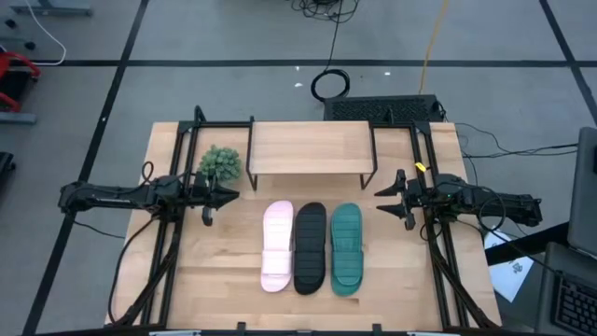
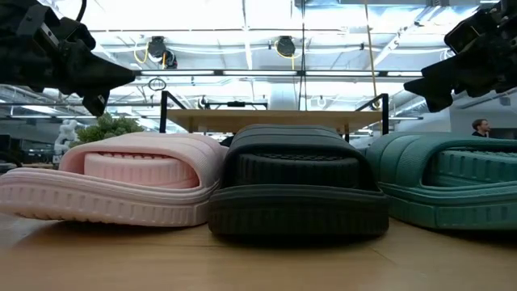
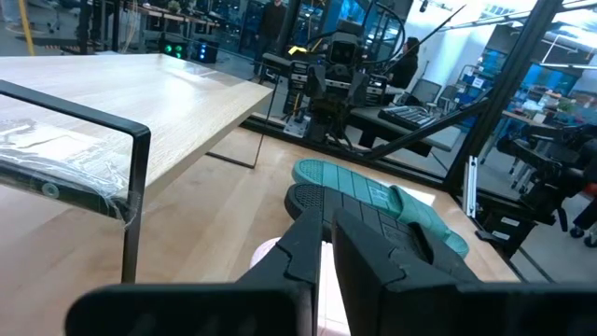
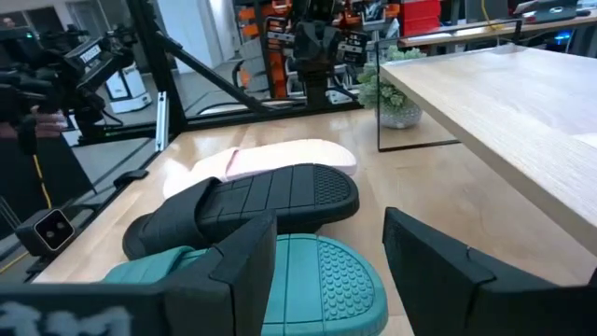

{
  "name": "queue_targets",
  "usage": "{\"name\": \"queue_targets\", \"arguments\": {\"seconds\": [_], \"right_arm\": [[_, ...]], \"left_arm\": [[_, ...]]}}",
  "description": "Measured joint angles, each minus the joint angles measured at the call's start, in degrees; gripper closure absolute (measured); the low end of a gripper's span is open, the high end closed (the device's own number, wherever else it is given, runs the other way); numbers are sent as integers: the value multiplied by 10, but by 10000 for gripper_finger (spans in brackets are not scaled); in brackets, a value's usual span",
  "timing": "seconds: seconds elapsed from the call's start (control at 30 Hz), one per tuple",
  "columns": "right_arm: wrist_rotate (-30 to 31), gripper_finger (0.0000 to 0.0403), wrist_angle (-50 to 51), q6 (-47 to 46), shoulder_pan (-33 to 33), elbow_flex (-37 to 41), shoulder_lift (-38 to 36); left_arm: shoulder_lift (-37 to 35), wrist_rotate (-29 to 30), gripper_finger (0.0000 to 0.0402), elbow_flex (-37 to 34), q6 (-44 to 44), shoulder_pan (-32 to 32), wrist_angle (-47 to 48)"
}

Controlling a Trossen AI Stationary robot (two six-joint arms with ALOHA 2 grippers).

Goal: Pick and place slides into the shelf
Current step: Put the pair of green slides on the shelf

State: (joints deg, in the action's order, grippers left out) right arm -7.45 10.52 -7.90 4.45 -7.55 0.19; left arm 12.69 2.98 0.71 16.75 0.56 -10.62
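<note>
Three slides lie side by side on the wooden table in the high view: pale pink (image 1: 277, 245), black (image 1: 310, 247) and teal green (image 1: 346, 248). Their long sides sit close together. Beyond them the shelf (image 1: 308, 149) stands on thin black legs, its light plank top bare. My left gripper (image 1: 231, 194) hovers left of the pink slide's far end, its fingers (image 3: 308, 245) almost together. My right gripper (image 1: 381, 194) hovers right of the teal slide's far end, open, with the teal slide (image 4: 322, 271) showing between its fingers.
A small potted green plant (image 1: 220, 163) stands at the shelf's left end, close to my left gripper. Black frame rails (image 1: 177, 177) run along both table sides. Bare wood (image 1: 308, 191) lies between the shelf and the slides.
</note>
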Motion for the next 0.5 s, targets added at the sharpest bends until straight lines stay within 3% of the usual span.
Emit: {"name": "queue_targets", "arguments": {"seconds": [0.13, 0.3, 0.5], "right_arm": [[0, 216, -3, 0, 0, 0, 0], [-1, 216, -68, 14, 0, 3, 4], [-1, 216, -129, -119, -1, 2, 4]], "left_arm": [[0, 43, 369, 0, 0, 0, -1], [0, 50, 369, 0, 0, 0, -2], [0, 50, 369, 0, 4, 0, -3]]}}
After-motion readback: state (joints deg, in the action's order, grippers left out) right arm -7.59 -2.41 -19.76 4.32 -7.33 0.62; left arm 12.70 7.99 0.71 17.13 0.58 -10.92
